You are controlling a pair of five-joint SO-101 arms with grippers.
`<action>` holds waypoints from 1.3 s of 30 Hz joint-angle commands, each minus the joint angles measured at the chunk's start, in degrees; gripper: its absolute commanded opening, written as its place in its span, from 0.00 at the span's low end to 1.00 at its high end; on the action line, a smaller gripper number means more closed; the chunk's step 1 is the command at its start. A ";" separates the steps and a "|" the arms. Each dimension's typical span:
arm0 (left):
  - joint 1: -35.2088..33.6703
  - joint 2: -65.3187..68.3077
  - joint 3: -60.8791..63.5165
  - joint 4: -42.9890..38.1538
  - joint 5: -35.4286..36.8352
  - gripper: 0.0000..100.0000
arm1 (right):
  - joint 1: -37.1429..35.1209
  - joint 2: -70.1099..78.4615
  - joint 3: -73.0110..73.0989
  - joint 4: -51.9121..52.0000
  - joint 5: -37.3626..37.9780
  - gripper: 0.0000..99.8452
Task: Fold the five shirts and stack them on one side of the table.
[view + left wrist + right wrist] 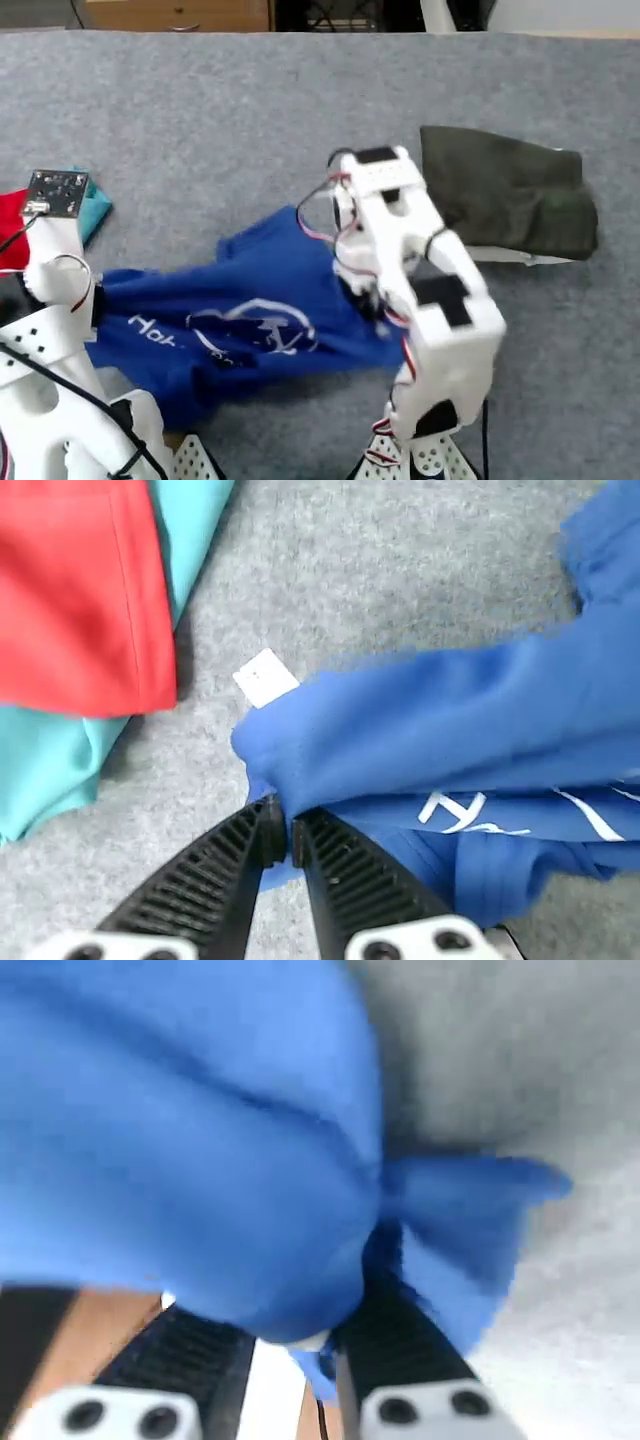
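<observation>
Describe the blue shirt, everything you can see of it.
The blue shirt looks like soft, wrinkled cloth with a white print and a small white tag peeking out at one edge. It lies crumpled and stretched sideways across the grey table, not yet folded. The left tool pinches one end. The right tool grips bunched cloth at the opposite end.

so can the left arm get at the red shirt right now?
Probably not as is. The red shirt lies close by on the teal shirt and the path to it looks free, but the left gripper is shut on the blue shirt and would have to let go first.
</observation>
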 commanded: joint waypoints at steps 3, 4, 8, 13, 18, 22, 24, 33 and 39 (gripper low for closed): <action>-0.92 -1.05 -3.21 3.69 -4.92 0.03 | -0.26 -12.35 15.08 0.35 3.52 0.09; -0.92 -1.05 -3.21 4.22 -7.12 0.03 | -0.09 -13.23 15.78 0.44 4.75 0.12; -1.01 -1.05 -0.84 4.92 -14.42 0.03 | 0.44 -15.96 16.04 0.53 6.33 0.23; -1.19 -1.14 6.29 4.92 -22.24 0.03 | 0.18 -18.59 14.73 0.53 8.26 0.24; -1.19 -1.58 11.65 4.48 -24.79 0.03 | 0.53 -21.49 14.55 0.62 11.08 0.24; -3.03 -1.58 11.65 4.40 -25.05 0.03 | 0.44 -27.38 14.55 0.70 14.59 0.24; -4.35 -1.58 11.65 4.40 -25.14 0.03 | 0.53 -31.87 14.55 0.70 16.62 0.24; -6.81 -1.58 11.82 4.40 -25.05 0.03 | -5.36 -37.23 -3.82 0.44 10.73 0.24; -6.55 -1.58 11.82 1.93 -24.53 0.03 | -13.45 -17.98 -21.49 0.18 2.02 0.24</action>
